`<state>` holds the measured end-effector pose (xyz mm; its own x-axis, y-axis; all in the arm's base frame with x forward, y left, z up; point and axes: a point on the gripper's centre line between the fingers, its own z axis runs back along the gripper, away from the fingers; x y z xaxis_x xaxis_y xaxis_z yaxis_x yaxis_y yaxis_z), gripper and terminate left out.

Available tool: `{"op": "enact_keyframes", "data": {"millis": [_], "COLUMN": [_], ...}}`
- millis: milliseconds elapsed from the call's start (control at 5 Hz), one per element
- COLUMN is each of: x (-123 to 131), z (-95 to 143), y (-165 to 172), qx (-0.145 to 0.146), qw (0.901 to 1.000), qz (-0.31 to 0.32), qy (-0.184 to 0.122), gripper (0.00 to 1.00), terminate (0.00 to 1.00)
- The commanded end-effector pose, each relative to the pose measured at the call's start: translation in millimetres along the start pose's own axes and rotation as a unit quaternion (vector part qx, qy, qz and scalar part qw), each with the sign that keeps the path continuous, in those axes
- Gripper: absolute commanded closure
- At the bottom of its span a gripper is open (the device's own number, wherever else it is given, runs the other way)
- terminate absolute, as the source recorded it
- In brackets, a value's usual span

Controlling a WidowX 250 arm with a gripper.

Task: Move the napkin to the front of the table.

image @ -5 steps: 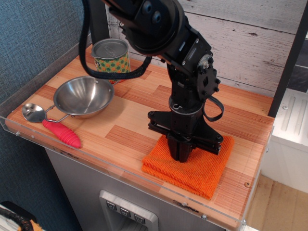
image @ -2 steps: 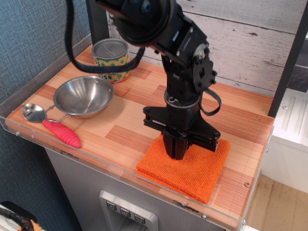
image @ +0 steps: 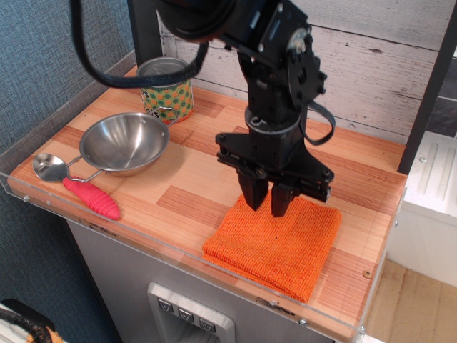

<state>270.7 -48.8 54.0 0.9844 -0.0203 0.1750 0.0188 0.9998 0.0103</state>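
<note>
The bright orange ribbed napkin lies flat and folded near the front right edge of the wood-strip table. My black gripper hangs just above the napkin's back edge, pointing down. Its two fingers stand apart with a visible gap and nothing between them, so it is open. The napkin's far edge is partly hidden behind the fingers.
A steel bowl sits at the left, with a red-handled metal spoon in front of it. A patterned tin can stands at the back left. A clear acrylic rim runs along the table's front edge.
The gripper dragged the napkin slightly left and forward, then let go of it, opened and rose above its back edge. The napkin now lies free.
</note>
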Motion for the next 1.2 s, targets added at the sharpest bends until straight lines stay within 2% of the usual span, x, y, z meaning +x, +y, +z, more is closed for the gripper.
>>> {"op": "enact_keyframes", "data": {"millis": [0, 200, 400, 600, 1000], "x": [8, 15, 38, 54, 67], "z": [31, 37, 41, 50, 68], "y": [2, 1, -11, -33, -60], "qx": [0.001, 0.009, 0.007, 0.007, -0.003], "qw": [0.9996, 0.9996, 0.9997, 0.9992, 0.9962], "qz": [0.011, 0.003, -0.011, -0.03, -0.082], "qy": [-0.028, -0.026, -0.018, -0.026, -0.029], "gripper": [0.0, 0.0, 0.0, 0.0, 0.0], "terminate": [0.0, 0.0, 0.0, 0.0, 0.0]}}
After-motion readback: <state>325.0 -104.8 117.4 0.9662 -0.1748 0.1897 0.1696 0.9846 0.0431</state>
